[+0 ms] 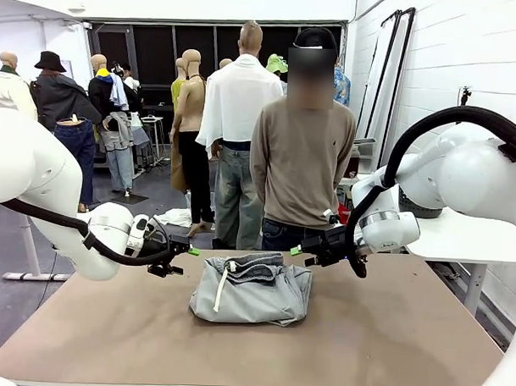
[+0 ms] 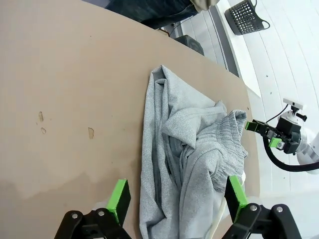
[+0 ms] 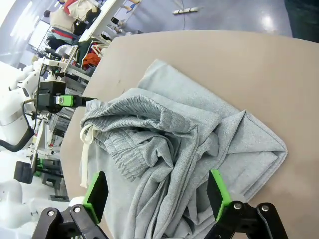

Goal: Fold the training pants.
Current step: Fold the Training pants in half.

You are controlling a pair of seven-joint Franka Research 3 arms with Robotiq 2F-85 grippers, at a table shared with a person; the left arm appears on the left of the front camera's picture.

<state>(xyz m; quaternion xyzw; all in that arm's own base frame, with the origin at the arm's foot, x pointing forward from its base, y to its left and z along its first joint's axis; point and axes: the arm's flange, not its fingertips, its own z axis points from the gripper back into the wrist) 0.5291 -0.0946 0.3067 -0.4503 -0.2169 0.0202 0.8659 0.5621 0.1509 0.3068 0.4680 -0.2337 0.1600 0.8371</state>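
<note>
Centrally on the brown table [image 1: 389,333], in the middle of the front view: the training pants [image 1: 251,294], bunched into a rough wide bundle, long axis running left to right across the frame, gathered waistband on top toward the far edge, white drawstring [image 1: 219,292] hanging down the left front. At left centre, level with the bundle's top: left gripper [image 1: 188,258], jaws spread wide, nothing held, hovering just beside the cloth, not touching. At right centre: right gripper [image 1: 300,249], likewise wide open and empty, just off the bundle's upper right. Seen from the left wrist: green pads [image 2: 119,198] straddling the grey cloth below, clear of it. Seen from the right wrist: pads [image 3: 95,193] likewise astride the heap.
</note>
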